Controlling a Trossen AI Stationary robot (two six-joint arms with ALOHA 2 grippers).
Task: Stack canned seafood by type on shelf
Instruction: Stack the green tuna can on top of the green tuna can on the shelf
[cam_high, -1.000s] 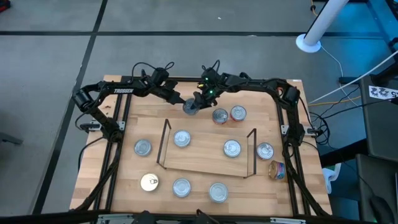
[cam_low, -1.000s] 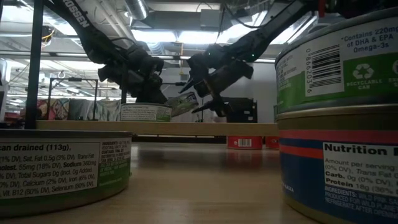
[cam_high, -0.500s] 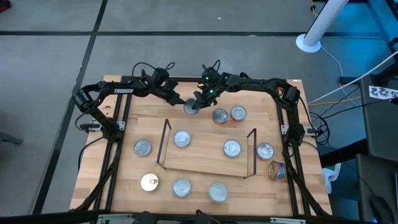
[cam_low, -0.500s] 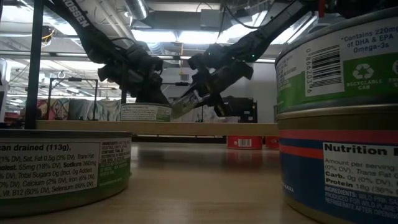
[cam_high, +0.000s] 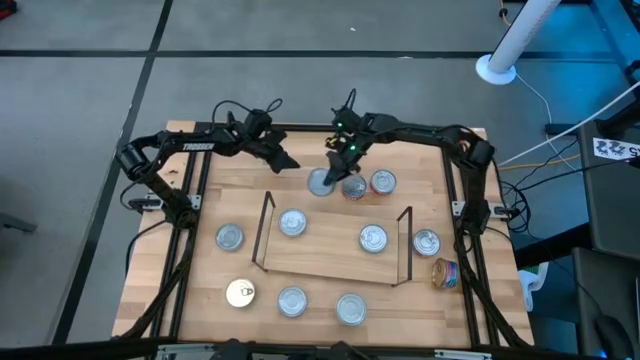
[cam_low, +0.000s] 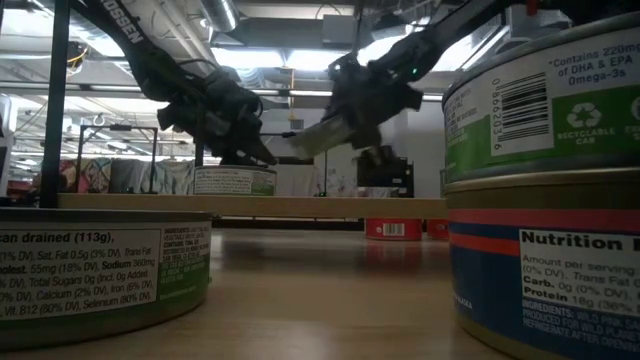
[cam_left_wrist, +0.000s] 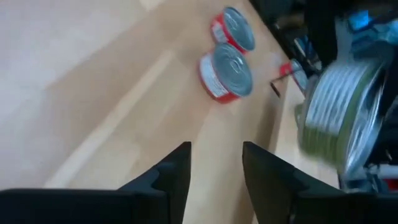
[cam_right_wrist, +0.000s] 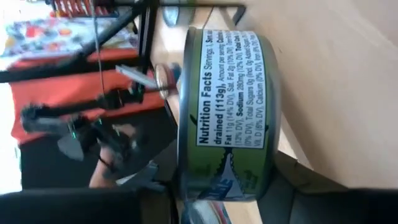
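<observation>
Tins: one in the right tool (cam_high: 337, 170), two on the shelf (cam_high: 330, 262).

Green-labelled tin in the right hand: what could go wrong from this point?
1. The right hand holds the flat round green-labelled tin tilted above the table, so it might slip or land on edge.
2. Two red-labelled silver-topped tins sit right beside it; lowering there could knock them.
3. The left hand, open and empty, hangs close by, so the arms could brush as the tin heads for the light-wood shelf board.
</observation>
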